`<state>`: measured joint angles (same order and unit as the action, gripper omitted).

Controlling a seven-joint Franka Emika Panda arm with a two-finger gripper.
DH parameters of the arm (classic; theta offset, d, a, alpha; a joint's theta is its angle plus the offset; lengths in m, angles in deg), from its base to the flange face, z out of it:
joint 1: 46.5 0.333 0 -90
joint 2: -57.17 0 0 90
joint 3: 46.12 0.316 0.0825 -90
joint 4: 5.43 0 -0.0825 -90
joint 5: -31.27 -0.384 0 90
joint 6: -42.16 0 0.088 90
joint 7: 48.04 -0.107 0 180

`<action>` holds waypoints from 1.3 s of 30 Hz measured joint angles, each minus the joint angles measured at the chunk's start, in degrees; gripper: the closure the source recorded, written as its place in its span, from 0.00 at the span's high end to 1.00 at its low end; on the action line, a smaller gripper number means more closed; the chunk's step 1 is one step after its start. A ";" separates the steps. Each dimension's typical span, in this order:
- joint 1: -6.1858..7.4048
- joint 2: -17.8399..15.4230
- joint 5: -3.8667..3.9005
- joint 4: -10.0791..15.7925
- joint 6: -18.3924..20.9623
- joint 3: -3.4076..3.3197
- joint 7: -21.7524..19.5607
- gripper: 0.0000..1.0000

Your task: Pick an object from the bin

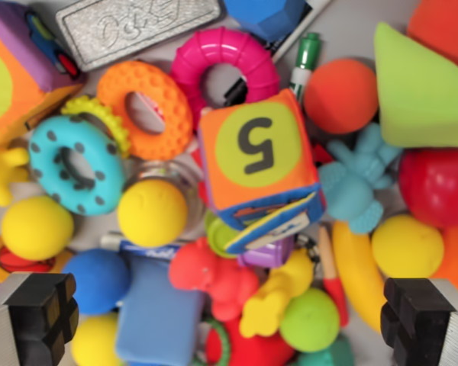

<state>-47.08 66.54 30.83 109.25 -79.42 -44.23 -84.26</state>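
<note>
- we see the gripper spread wide, its two black pads at the lower corners of the wrist view, pinching nothing.
- between the pads lie a red figure, a yellow figure and a green ball, all touching.
- above them a soft number cube sits highest in the bin, near its middle; we judge it the clearest target.
- a yellow ball and a teal ring lie toward the wrist view's left.
- we advise centring over one item, keeping the pads clear of neighbours, then descending straight.
</note>
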 joint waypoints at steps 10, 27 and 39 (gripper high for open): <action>-0.58 1.08 0.58 5.07 -7.98 0.05 17.72 1.00; -0.57 7.71 0.86 7.43 -17.13 0.04 19.03 1.00; -0.47 12.29 1.06 7.89 -22.20 -0.07 19.03 1.00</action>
<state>-47.55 78.83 31.89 117.15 -101.62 -44.30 -65.23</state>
